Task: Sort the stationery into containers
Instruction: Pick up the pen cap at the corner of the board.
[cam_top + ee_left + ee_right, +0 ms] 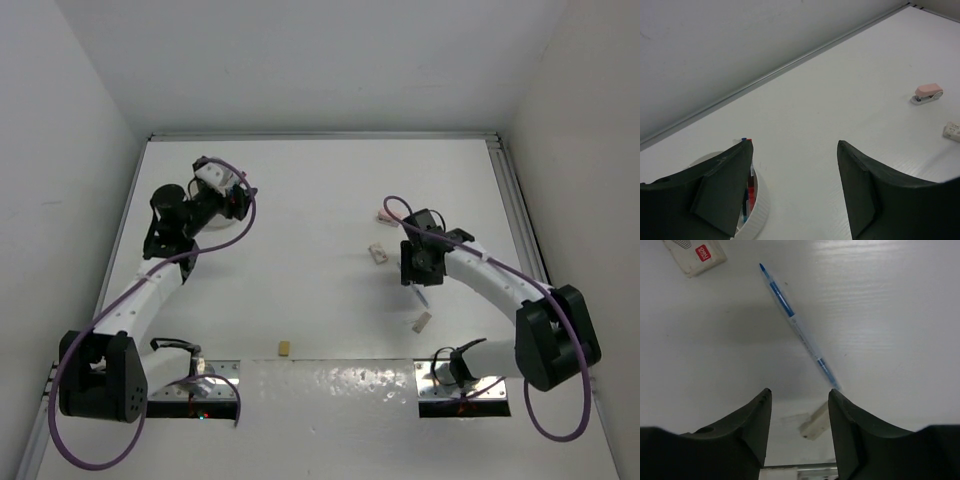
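Observation:
The low white bowl (759, 207) sits at the far left, under my left gripper (795, 190), which is open and empty with its left finger over the rim. A red pen and a blue pen (748, 192) lie in the bowl. In the top view the left gripper (238, 200) hangs over the bowl (222, 232). My right gripper (797, 405) is open and empty above the table. The blue pen (797, 327) lies diagonally just ahead of its fingertips, and a small tan block (815, 422) lies between them on the table. The tape ring and the bottle are out of view.
A pink item (928, 93) and a white block (952, 130) lie mid-table, the block's red label showing in the right wrist view (695, 255). A small tan block (285, 348) lies near the front edge. White walls enclose the table.

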Tool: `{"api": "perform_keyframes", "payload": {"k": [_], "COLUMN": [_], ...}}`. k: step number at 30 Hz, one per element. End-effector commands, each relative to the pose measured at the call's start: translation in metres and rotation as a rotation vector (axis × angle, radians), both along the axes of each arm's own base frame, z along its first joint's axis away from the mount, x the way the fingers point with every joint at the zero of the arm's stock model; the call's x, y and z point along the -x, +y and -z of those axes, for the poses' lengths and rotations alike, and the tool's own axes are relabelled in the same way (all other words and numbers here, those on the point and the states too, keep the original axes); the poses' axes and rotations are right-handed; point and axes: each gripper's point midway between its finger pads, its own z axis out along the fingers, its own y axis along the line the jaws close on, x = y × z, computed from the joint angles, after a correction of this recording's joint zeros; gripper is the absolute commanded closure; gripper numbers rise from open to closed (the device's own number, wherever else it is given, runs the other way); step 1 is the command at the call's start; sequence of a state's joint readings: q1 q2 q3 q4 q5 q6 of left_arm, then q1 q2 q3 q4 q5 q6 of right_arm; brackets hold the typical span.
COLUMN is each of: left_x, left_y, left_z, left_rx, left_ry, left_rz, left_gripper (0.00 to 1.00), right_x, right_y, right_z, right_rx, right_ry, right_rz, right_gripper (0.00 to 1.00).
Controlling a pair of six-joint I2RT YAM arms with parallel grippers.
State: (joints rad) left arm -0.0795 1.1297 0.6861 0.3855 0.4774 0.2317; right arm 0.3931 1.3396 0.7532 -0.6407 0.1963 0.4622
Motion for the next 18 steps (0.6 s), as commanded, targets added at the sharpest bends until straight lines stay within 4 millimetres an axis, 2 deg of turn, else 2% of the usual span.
{"api": "perform_keyframes", "payload": {"k": [1, 3, 5, 6, 8, 9, 13, 18], "left_x": [0.002, 0.002, 0.002, 0.002, 0.002, 0.002, -0.001, -0.003], "left_y": [-0.003, -0.005, -0.008, -0.011, -0.014, -0.015, -0.020, -0.030], "left_z": [-0.014, -0.014, -0.015, -0.013, -0.011, -0.010, -0.003, 0.007], "left_rx": [0.037, 0.053, 0.054, 0.045, 0.028, 0.027, 0.023, 0.030], "left_ry": [-0.052, -0.056, -0.063, -0.067, -0.071, -0.072, -0.062, -0.066], "left_rz": [-0.012, -0.006, 0.001, 0.007, 0.013, 0.015, 0.021, 0.035], "left_gripper": [0.34, 0.34, 0.34, 0.34, 0.34, 0.34, 0.34, 0.34], "right_x": [0.014, 0.010, 0.005, 0.008, 0.007, 0.007, 0.019, 0.042], "right_y": [0.016, 0.025, 0.011, -0.001, -0.006, -0.002, 0.022, 0.027], "right_z": [-0.005, 0.000, -0.006, -0.003, 0.000, 0.005, 0.018, 0.033], "right_rx": [-0.109, -0.228, -0.214, -0.207, -0.239, -0.281, -0.403, -0.418], "right_ry": [-0.014, -0.108, -0.205, -0.221, -0.245, -0.243, -0.148, -0.115], "right_rz": [0.361, 0.477, 0.597, 0.732, 0.840, 0.875, 1.053, 1.171], "right_gripper": [0.51, 0.46, 0.42, 0.42, 0.46, 0.50, 0.51, 0.54]}}
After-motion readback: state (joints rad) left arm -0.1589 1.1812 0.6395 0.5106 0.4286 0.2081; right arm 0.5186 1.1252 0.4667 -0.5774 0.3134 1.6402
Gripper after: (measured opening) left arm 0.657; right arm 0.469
